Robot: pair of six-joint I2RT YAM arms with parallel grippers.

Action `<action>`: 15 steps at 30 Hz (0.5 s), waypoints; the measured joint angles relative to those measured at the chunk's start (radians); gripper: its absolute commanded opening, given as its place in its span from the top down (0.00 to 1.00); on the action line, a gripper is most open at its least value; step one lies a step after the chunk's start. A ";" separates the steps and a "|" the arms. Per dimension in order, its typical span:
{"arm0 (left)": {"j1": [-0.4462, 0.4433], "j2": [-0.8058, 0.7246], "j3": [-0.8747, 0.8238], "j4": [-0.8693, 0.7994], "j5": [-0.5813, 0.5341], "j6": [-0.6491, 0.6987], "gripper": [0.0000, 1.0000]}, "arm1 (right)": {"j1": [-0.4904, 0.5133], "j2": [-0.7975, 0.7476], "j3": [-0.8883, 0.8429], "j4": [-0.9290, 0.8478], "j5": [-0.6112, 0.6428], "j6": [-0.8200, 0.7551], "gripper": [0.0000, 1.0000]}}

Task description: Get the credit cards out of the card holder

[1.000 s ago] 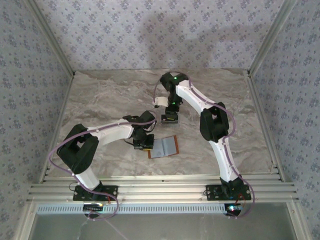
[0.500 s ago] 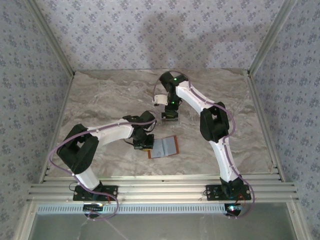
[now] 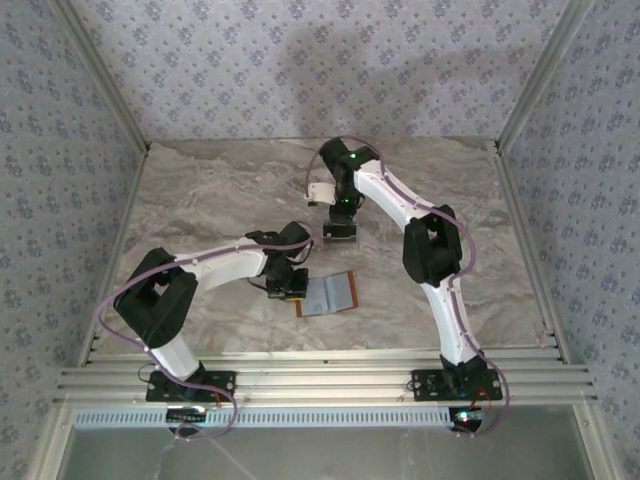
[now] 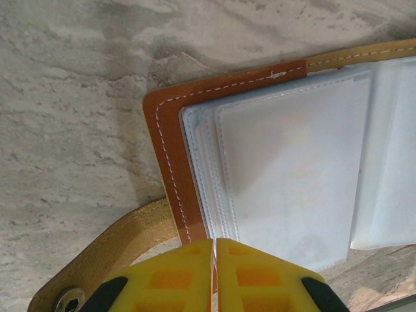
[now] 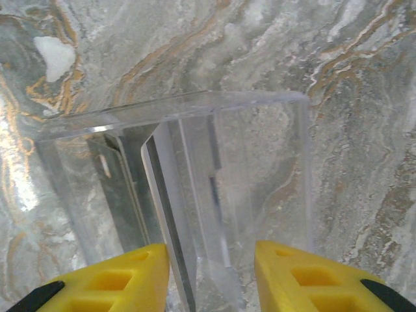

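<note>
The brown card holder lies open on the marble table, grey-blue sleeves facing up; in the top view the card holder sits just right of my left gripper. That left gripper is shut on the card holder's near brown edge. My right gripper hangs open over a clear tray. Inside it a pale credit card with a dark edge leans beside the left finger, and a greyer card lies further left. My right gripper is beyond the card holder.
The card holder's tan strap with a metal snap curls out at the lower left. A small white chip lies on the marble beyond the tray. Patterned walls and metal rails bound the table.
The right wrist has drawn slightly back toward the far side over the tray. The left arm and the card holder have not moved.
</note>
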 measured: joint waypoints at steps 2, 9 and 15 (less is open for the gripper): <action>0.000 0.000 0.000 0.000 0.000 0.000 0.89 | 0.000 0.000 -0.005 0.020 0.013 0.000 0.60; 0.000 0.000 0.000 0.000 -0.003 0.000 0.89 | 0.000 0.000 -0.039 0.090 0.060 0.000 0.60; 0.000 0.000 0.000 0.000 -0.003 0.000 0.89 | 0.000 -0.026 -0.079 0.149 0.077 0.000 0.60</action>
